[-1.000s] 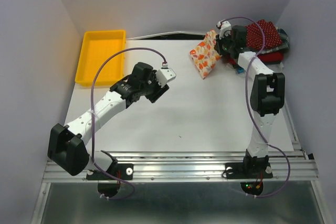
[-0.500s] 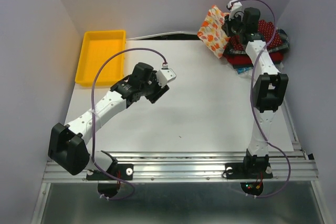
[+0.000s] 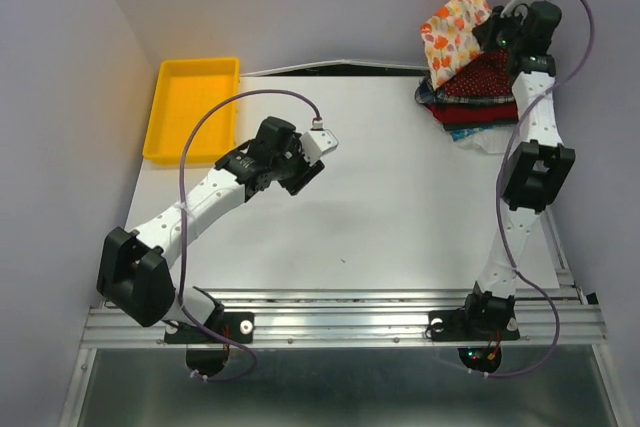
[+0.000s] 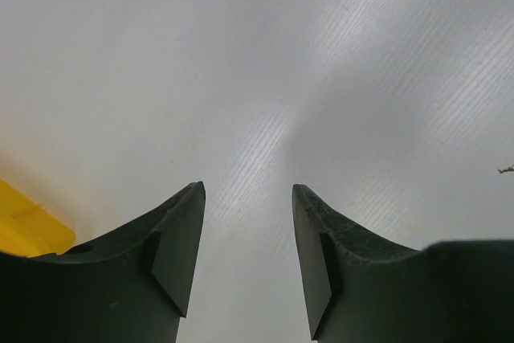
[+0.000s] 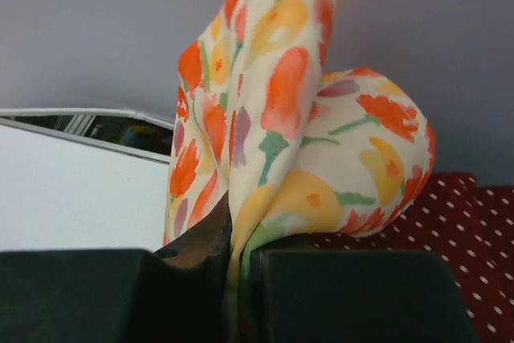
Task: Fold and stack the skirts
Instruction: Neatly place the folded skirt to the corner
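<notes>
Cream skirt [image 3: 455, 32] with orange-red blobs: hangs bunched in the air at the far right corner, clamped at one edge between the closed fingers of the right gripper [image 5: 237, 279]. Just below it, a pile on the table [image 3: 400, 217]: dark red dotted skirt [image 3: 487, 77] on top, plain red skirt [image 3: 490, 114] lower down. Well apart, left of centre, left gripper [image 3: 305, 175]: hovers over the bare table, fingers apart, holds nothing. Yellow tray [image 3: 190, 107] at the far left.
</notes>
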